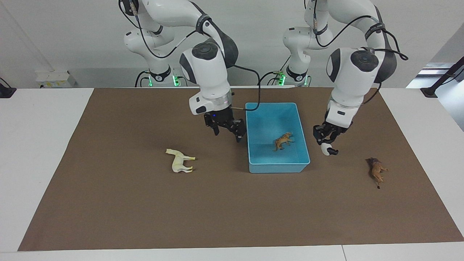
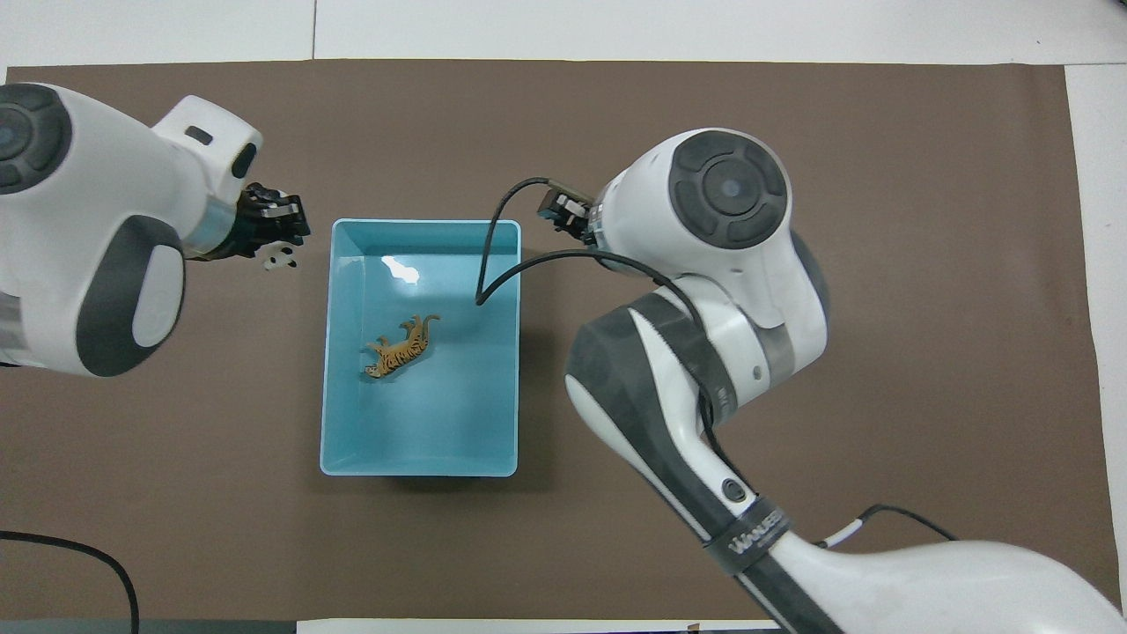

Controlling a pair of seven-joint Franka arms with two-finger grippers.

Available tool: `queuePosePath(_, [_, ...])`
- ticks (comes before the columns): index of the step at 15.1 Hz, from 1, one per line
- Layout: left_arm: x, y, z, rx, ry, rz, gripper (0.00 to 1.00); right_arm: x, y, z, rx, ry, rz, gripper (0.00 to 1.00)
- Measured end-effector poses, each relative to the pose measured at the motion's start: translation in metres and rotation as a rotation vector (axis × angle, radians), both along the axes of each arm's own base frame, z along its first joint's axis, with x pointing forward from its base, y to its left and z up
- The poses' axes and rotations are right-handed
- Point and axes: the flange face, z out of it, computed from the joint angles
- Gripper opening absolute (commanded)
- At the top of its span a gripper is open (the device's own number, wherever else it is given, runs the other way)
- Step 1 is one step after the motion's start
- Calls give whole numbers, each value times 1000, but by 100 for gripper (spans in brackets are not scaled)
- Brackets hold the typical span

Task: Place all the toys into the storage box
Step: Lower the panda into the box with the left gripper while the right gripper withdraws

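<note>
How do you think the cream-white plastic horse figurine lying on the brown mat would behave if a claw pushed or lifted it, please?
The cream-white plastic horse figurine lies on its side, so a push would probably slide or spin it, not roll it. It looks rigid and small, likely light. Its thin legs could slip from a grip; the body seems safer.

The light blue storage box (image 1: 277, 165) held the orange striped tiger (image 1: 283, 140) on its side. Panda (image 1: 329, 150), lion (image 1: 376, 170) and cream horse (image 1: 180, 161) lay outside it.

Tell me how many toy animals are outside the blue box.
3: horse lying toward the right arm's end, lion toward the left arm's end, panda at the left gripper beside the storage box.
</note>
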Motion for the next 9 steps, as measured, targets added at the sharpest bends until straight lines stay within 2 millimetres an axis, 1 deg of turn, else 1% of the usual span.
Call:
queuePosePath(1, [-11, -29, -2, -2, 6, 5, 48, 8, -24, -10, -36, 2, 39, 100])
queuePosePath(2, [-23, -53, -6, -2, 13, 3, 98, 13, -45, -23, -65, 8, 76, 100])
queuePosePath(3, [-33, -71, -10, 1, 22, -3, 100, 15, -67, -38, -84, 8, 108, 100])
queuePosePath(4, [-42, -83, -15, 5, 32, -8, 100, 14, -84, -55, -100, 12, 133, 100])
queuePosePath(5, [-48, -89, -18, 9, 40, -9, 100, 10, -98, -72, -121, 19, 163, 100])
queuePosePath(7, [-52, -87, -19, 12, 43, -1, 100, 1, -116, -98, -197, 28, 251, 100])
queuePosePath(8, [-50, -82, -18, 12, 41, 9, 100, -2, -123, -107, -233, 29, 302, 100])
queuePosePath(9, [-46, -72, -16, 12, 38, 20, 100, -5, -128, -114, -254, 25, 347, 100])
